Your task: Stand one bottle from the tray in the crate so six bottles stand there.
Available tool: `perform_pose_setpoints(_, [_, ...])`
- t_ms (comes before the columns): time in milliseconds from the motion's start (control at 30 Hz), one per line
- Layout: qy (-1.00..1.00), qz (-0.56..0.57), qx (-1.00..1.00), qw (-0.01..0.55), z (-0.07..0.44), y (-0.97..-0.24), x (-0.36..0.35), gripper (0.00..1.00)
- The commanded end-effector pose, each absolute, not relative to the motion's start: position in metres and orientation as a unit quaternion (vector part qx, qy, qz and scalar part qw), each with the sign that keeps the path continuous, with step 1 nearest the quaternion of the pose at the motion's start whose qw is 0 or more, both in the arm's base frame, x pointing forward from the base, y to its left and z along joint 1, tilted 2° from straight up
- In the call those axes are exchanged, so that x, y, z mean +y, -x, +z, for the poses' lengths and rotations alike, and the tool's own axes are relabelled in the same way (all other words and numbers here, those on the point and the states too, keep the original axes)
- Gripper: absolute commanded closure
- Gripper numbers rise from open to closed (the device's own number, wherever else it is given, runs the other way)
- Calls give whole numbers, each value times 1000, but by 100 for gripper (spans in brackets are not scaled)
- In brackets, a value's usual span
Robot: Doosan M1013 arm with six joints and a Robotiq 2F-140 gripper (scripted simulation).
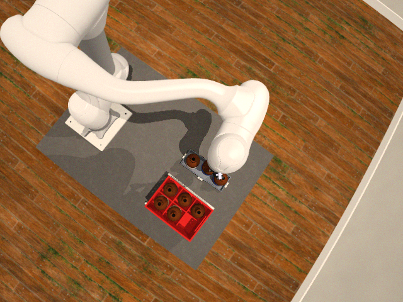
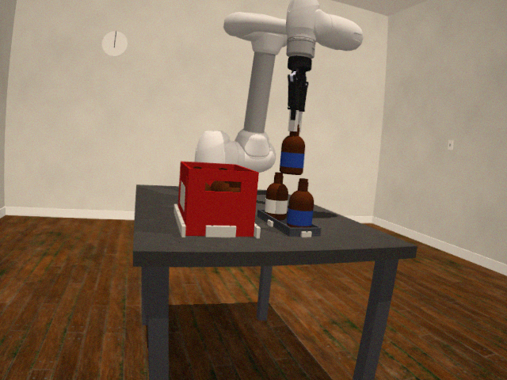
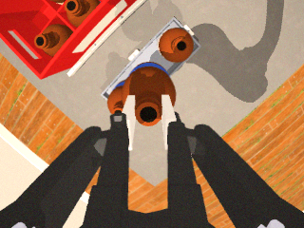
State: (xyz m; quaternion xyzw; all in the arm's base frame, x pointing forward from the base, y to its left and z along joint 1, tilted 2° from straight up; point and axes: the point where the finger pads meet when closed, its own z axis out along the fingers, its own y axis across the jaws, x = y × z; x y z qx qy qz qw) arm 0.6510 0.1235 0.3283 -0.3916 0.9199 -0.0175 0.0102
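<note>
My gripper (image 2: 295,124) is shut on the neck of a brown bottle with a blue label (image 2: 292,153) and holds it upright in the air above the grey tray (image 2: 287,226). The wrist view shows the fingers on both sides of the bottle's neck (image 3: 147,98). Two bottles stand on the tray, one with a white label (image 2: 276,199) and one with a blue label (image 2: 300,203). The red crate (image 2: 219,199) stands beside the tray and holds several bottles. One cell at the crate's corner (image 1: 187,222) is empty. From above, my wrist hides part of the tray (image 1: 204,170).
The crate (image 1: 177,204) and tray sit on a grey table, with small white blocks against their sides. The table's edge lies close past the tray's far end (image 1: 227,185). The arm's base (image 1: 97,120) stands at the table's other end.
</note>
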Motion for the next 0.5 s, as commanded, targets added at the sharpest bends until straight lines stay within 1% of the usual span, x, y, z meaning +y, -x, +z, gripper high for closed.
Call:
perform_pose_setpoints(0, [392, -17, 920, 10, 328, -651, 123, 100])
perform_pose_setpoints(467, [392, -17, 920, 10, 332, -651, 124, 100])
